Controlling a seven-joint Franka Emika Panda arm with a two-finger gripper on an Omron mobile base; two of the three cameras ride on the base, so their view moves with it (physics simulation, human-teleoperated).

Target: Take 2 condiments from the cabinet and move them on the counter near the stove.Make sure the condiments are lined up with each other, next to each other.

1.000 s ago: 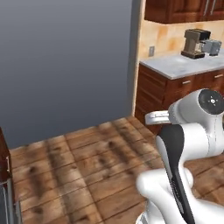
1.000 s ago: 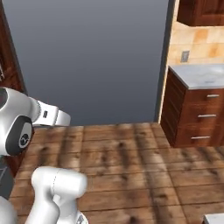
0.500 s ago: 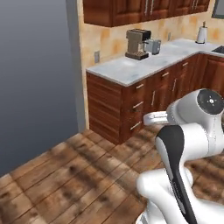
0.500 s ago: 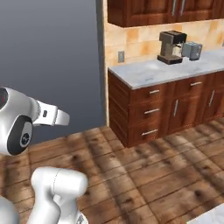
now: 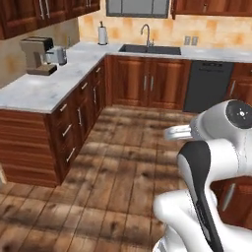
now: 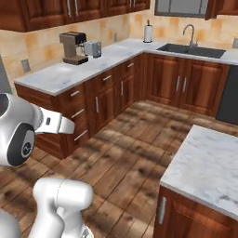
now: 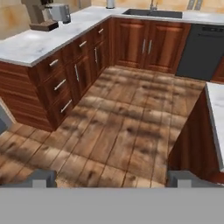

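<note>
Shift: since a moment ago both base views have swung off the grey wall onto an L-shaped kitchen; the camera moved, not the things.
Gripper (image 7: 112, 178): jaws wide apart, empty, hanging over the wooden floor (image 7: 118, 127).
Counter (image 5: 44, 88): white marble, along the left and back walls.
On it: coffee machine (image 5: 37, 55), probably a toaster (image 6: 93, 48) beside it.
Far end: sink (image 5: 150, 49), paper towel roll (image 5: 102, 35).
Condiments: not visible.

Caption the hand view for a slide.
Open gripper faces wood floor between L-shaped counter and island; coffee maker far left.
</note>
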